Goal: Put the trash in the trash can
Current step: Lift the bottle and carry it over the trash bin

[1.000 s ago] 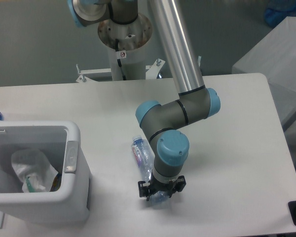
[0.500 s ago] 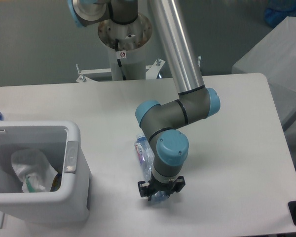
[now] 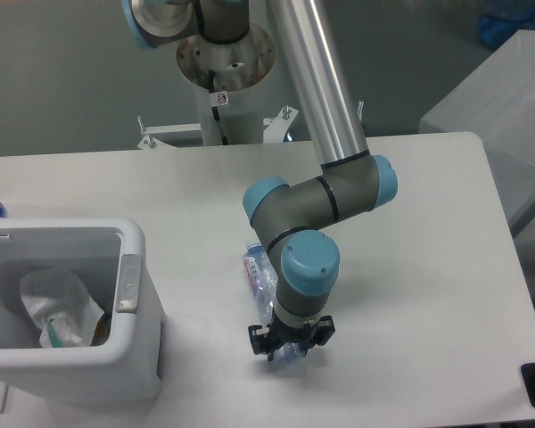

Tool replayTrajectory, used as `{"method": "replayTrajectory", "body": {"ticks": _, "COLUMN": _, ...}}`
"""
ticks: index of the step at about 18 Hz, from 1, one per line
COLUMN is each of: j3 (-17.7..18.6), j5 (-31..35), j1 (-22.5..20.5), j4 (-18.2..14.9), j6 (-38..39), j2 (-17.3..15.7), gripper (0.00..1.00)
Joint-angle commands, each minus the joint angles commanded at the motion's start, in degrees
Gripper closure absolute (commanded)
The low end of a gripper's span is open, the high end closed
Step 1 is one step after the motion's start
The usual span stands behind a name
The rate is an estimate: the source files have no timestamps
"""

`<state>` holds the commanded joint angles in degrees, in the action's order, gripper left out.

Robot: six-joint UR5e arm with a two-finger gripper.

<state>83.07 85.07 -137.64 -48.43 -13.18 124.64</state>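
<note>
Slightly rightward, lower centre, the claw (image 3: pixel 290 346) was still, clamped on the bottle (image 3: pixel 262 278); wrapper (image 3: pixel 58 305) lay binned.

Crushed clear plastic bottle (image 3: pixel 259 278): lay lengthwise on the counter (image 3: pixel 410 267), right of the trash can, well apart from it. Far end showed a printed label with blue and red; near end bluish, hidden under the gripper (image 3: pixel 285 348).

Crumpled whitish-clear wrapper (image 3: pixel 58 303): lay inside the trash can, toward its middle, a green bit at its lower edge.

Trash can (image 3: pixel 129 241): white, rectangular, rounded corners, thick rim, grey patch on right side. Stood upright at the counter's front left.
</note>
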Motion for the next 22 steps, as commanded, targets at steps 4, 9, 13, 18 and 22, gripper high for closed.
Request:
{"method": "replayTrajectory", "body": {"ticks": 4, "j3": -6.5, "j5": -0.3, "j1": 0.0, "j4": 1.3, "j6": 0.9, "j2": -1.9, "gripper": 0.37}}
{"method": "replayTrajectory", "body": {"ticks": 9, "j3": -12.4, "j5": -0.3, "j1": 0.4, "j4": 8.5, "j6": 6.2, "j2": -2.6, "gripper": 0.37}}
{"method": "replayTrajectory", "body": {"ticks": 13, "j3": -16.4, "j5": -0.6, "j1": 1.8, "j4": 12.2, "j6": 8.5, "j2": -3.6, "gripper": 0.37}}
{"method": "replayTrajectory", "body": {"ticks": 18, "j3": -19.3, "j5": -3.0, "j1": 2.5, "j4": 12.7, "j6": 8.7, "j2": -6.0, "gripper": 0.37}}
{"method": "replayTrajectory", "body": {"ticks": 22, "j3": -18.9, "j5": -5.8, "j1": 3.4, "j4": 12.7, "j6": 9.0, "j2": -9.9, "gripper": 0.37}}
